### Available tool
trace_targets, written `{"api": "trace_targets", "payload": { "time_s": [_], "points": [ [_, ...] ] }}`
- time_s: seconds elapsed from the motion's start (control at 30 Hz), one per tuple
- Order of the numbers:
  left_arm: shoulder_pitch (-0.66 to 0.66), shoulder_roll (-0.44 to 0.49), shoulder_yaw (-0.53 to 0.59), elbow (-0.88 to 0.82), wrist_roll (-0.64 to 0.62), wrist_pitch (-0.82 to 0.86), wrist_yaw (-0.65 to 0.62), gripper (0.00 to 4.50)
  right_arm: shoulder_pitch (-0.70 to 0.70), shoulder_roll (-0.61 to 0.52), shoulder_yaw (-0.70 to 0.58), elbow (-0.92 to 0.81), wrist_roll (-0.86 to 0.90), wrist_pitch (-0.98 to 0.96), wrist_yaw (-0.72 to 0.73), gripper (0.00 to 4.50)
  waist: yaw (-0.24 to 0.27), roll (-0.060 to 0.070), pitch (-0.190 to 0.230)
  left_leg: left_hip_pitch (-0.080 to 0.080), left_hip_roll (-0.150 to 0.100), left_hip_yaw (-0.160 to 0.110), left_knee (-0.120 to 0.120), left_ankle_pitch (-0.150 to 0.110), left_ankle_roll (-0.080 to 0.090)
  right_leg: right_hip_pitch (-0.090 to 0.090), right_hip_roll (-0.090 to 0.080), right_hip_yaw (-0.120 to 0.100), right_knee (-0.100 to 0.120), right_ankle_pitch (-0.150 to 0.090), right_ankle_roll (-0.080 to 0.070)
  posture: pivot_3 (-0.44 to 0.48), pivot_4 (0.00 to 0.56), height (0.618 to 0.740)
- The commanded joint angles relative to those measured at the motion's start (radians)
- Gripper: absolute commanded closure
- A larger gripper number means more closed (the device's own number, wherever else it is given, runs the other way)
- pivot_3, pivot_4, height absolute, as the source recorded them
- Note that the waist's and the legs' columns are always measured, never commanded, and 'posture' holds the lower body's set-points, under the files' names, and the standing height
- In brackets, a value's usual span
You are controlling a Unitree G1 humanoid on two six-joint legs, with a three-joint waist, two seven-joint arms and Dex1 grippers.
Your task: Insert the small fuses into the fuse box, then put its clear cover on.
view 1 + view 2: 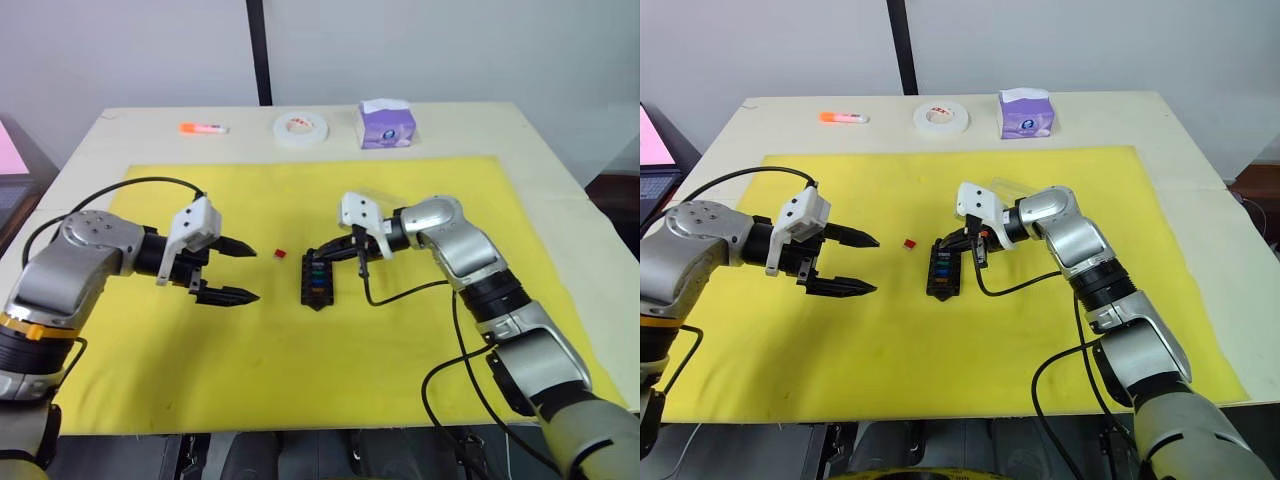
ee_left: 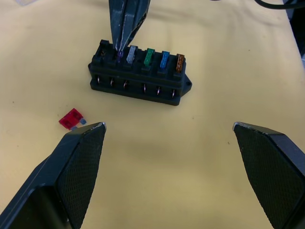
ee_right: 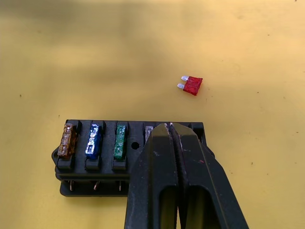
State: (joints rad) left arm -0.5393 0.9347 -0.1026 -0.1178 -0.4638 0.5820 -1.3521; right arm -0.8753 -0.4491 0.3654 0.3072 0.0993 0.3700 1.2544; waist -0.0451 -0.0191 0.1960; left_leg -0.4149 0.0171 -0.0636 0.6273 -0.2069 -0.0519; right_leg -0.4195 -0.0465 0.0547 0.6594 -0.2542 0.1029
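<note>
The right gripper (image 1: 358,262), just right of centre in the head views, has its two black fingers pressed together, their tips resting on a purple fuse (image 2: 119,56) seated in the small black rectangular plastic fuse box (image 1: 318,280). The fuse box lies at the centre of the yellow mat (image 1: 400,330), and beside the purple fuse its row holds a grey fuse (image 2: 132,53), a green fuse (image 2: 149,56), a blue fuse (image 2: 164,58) and an orange fuse (image 2: 179,62); the end slot beyond the purple one looks unfilled. A loose red blade fuse (image 1: 281,254) lies flat on the mat just left of the box, between it and the left gripper (image 1: 243,272). The left gripper hovers at centre left with its fingers spread wide, holding nothing. Toward the upper edge of the frame, on the pale table (image 1: 130,135) beyond the mat, sit an orange marker pen (image 1: 203,128), a white tape roll (image 1: 302,128) and a purple tissue box (image 1: 386,124).
</note>
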Motion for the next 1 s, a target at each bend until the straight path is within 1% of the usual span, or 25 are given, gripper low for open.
{"api": "trace_targets", "payload": {
  "time_s": [0.03,0.2,0.53,0.67,0.9,1.0],
  "points": [
    [0.004,0.008,0.020,-0.013,0.002,-0.013,-0.003,0.00,0.036,-0.009,0.061,0.015,-0.051,0.047,0.009,4.48,0.000,0.000,0.000,0.002,0.000,0.000,0.000,0.000,0.000,0.001,0.000,0.000,0.000,0.000,0.000,0.000,0.150,0.740],
    [0.007,0.006,0.019,-0.015,0.005,-0.016,0.000,0.00,0.037,-0.004,0.072,0.038,-0.072,0.059,-0.010,4.48,0.000,0.000,0.000,0.008,0.000,0.000,-0.002,-0.001,0.001,0.009,0.000,0.000,-0.002,-0.002,-0.003,0.000,0.150,0.740],
    [0.009,0.004,0.020,-0.014,0.013,-0.024,0.000,0.00,0.034,-0.002,0.063,0.040,-0.067,0.068,-0.017,4.48,0.000,0.000,0.000,0.009,0.000,0.000,-0.002,-0.001,0.001,0.010,0.000,0.000,-0.003,-0.002,-0.003,0.000,0.150,0.740],
    [0.007,0.004,0.020,-0.010,0.018,-0.028,-0.003,0.00,0.029,0.002,0.026,0.022,-0.027,0.077,-0.010,4.48,0.000,0.000,0.000,0.009,0.000,0.000,-0.002,-0.001,0.001,0.010,0.000,0.000,-0.003,-0.002,-0.003,0.000,0.150,0.740],
    [0.008,0.008,0.020,0.006,0.023,-0.038,-0.007,0.00,-0.044,0.017,-0.126,-0.015,0.111,0.142,-0.016,4.48,0.000,0.000,0.000,0.007,0.000,0.000,-0.002,-0.001,0.001,0.008,0.000,0.000,-0.003,-0.001,-0.002,0.000,0.150,0.740],
    [0.006,0.008,0.020,0.018,0.025,-0.041,-0.009,0.00,-0.055,-0.002,-0.153,-0.033,0.149,0.182,0.010,4.48,0.000,0.000,0.000,0.006,0.000,0.000,-0.002,-0.001,0.001,0.007,0.000,0.000,-0.003,-0.001,-0.001,0.000,0.150,0.740]
  ]
}}
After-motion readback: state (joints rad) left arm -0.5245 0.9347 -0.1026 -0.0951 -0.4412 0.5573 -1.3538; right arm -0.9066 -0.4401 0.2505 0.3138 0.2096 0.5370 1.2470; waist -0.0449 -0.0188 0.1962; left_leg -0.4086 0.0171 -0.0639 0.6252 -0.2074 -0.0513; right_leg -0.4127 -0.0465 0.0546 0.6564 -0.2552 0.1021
